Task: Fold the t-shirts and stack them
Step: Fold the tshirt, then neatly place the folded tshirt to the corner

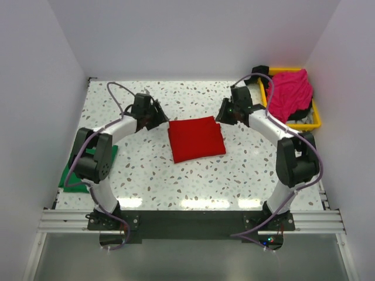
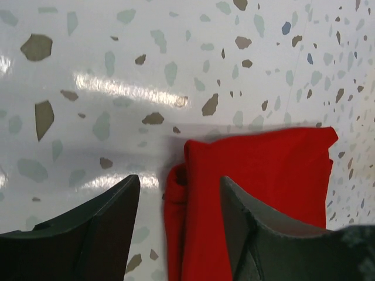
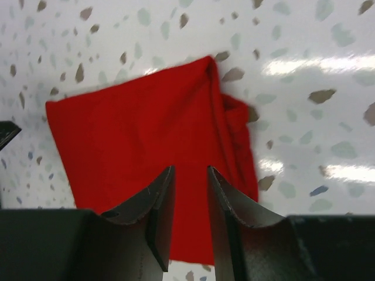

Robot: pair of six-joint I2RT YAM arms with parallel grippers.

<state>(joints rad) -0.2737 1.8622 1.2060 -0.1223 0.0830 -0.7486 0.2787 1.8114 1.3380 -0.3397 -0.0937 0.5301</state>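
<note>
The left hand [image 2: 179, 182] stands wide and empty at the left edge of the folded red t-shirt [image 1: 196, 138]. The right hand [image 3: 190, 171], narrowly parted, holds nothing at its right edge. Far left of it, the left arm [image 1: 102, 155] hides most of a green t-shirt [image 1: 69, 180]. Far right, a magenta t-shirt [image 1: 288, 93] half-covers the yellow tray [image 1: 316, 122].

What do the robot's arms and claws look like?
The left arm and right arm match: white links between chunky black joints, a lilac cable looping along each. The left gripper and right gripper each end in two black wedge-shaped fingers.
</note>
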